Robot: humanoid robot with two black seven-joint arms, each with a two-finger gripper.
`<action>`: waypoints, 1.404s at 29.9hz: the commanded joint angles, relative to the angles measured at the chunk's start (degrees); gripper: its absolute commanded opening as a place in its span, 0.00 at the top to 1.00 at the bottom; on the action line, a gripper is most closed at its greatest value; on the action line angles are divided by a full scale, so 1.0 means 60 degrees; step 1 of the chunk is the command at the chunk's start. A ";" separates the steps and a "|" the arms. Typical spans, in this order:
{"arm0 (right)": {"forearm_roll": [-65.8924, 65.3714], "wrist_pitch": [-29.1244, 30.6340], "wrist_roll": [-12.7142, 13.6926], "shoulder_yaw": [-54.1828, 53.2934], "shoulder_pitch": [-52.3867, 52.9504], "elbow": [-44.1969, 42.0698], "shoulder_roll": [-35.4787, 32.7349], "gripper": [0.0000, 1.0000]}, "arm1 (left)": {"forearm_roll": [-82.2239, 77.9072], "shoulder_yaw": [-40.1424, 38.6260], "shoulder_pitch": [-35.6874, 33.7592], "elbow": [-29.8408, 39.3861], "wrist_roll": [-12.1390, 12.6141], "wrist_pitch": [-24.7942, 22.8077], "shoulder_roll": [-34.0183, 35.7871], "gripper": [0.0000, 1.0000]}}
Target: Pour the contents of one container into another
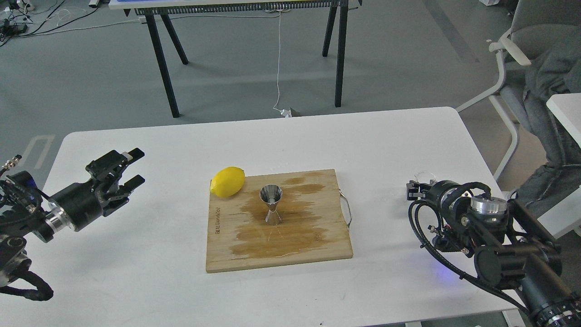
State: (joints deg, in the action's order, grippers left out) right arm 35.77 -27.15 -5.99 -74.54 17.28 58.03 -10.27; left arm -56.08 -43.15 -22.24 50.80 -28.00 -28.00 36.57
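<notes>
The steel jigger (271,205) stands upright in the middle of a wooden cutting board (327,247). Off the board's right side, over the white table, my right gripper (414,190) is seen dark and end-on. The rim of the small clear glass cup (425,175) shows just above its tip and travels with it, so the gripper is shut on the cup. The cup's contents cannot be made out. My left gripper (138,166) hangs open and empty far to the left of the board, pointing right.
A yellow lemon (228,181) lies on the board's far left corner. Wet stains darken the board around the jigger. A metal handle (347,210) sticks out from its right edge. The white table (386,141) ends near a grey chair (522,50) at the right.
</notes>
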 commanded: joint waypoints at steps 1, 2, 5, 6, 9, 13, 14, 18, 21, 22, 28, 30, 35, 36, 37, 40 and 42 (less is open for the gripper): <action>0.0000 -0.0001 0.0002 0.0002 0.0005 0.0011 -0.0003 0.47 | 0.0000 0.0000 0.0001 0.0000 0.0000 0.0000 0.0014 0.07; 0.0000 -0.0001 0.0002 0.0002 0.0005 0.0011 -0.0003 0.47 | 0.0000 0.0000 0.0001 0.0000 0.0000 0.0000 0.0014 0.07; 0.0000 -0.0001 0.0002 0.0002 0.0005 0.0011 -0.0003 0.44 | 0.0000 0.0000 0.0001 0.0000 0.0000 0.0000 0.0014 0.07; 0.0000 -0.0001 0.0002 0.0002 0.0005 0.0011 -0.0003 0.43 | 0.0000 0.0000 0.0001 0.0000 0.0000 0.0000 0.0014 0.07; 0.0000 -0.0001 0.0002 0.0002 0.0005 0.0011 -0.0003 0.41 | 0.0000 0.0000 0.0001 0.0000 0.0000 0.0000 0.0014 0.07; 0.0000 -0.0001 0.0002 0.0002 0.0005 0.0011 -0.0003 0.38 | 0.0000 0.0000 0.0001 0.0000 0.0000 0.0000 0.0014 0.07; 0.0000 -0.0001 0.0002 0.0002 -0.0009 0.0011 -0.0003 0.37 | 0.0000 0.0000 0.0001 0.0000 0.0000 0.0000 0.0014 0.07; -0.0015 -0.0001 0.0002 0.0002 -0.0010 0.0011 -0.0003 0.34 | 0.0000 0.0014 0.0001 0.0000 0.0000 0.0000 0.0014 0.07; 0.0000 -0.0001 0.0002 0.0002 -0.0024 0.0040 -0.0018 0.28 | 0.0000 0.0000 0.0001 0.0000 0.0000 0.0000 0.0014 0.07; 0.0000 -0.0001 0.0002 0.0002 -0.0024 0.0055 -0.0003 0.26 | 0.0000 0.0000 0.0001 0.0000 0.0000 0.0000 0.0014 0.07; 0.0000 -0.0001 0.0002 -0.0100 0.0020 0.0099 -0.0003 0.07 | 0.0000 0.0000 0.0001 0.0000 0.0000 0.0000 0.0014 0.07; 0.0000 -0.0001 0.0002 -0.0130 0.0092 0.0113 -0.0032 0.07 | 0.0000 0.0000 0.0001 0.0000 0.0000 0.0000 0.0014 0.07; 0.0000 0.0013 0.0002 -0.0144 0.0575 0.0113 -0.0208 0.06 | 0.0000 0.0000 0.0001 0.0000 0.0000 0.0000 0.0014 0.07; -0.0015 -0.0001 0.0002 -0.0130 0.0721 0.0113 -0.0237 0.06 | 0.0000 0.0000 0.0001 0.0000 0.0000 0.0000 0.0014 0.07; -0.0015 -0.0001 0.0002 -0.0130 0.0853 0.0113 -0.0266 0.06 | 0.0000 0.0000 0.0001 0.0000 0.0000 0.0000 0.0014 0.07; -0.0102 0.0028 0.0002 0.0031 0.1351 0.0113 -0.0383 0.04 | 0.0015 0.0000 -0.0014 0.0000 0.0000 0.0000 0.0014 0.07; -0.0277 0.0144 0.0132 0.0147 0.1732 0.0128 -0.0456 0.03 | 0.0131 -0.0059 -0.0057 0.0029 0.0000 0.0000 0.0028 0.07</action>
State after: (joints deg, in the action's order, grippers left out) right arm 35.27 -27.02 -5.97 -74.64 24.69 58.73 -12.37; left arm -55.99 -43.15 -22.24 50.80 -28.00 -28.00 36.65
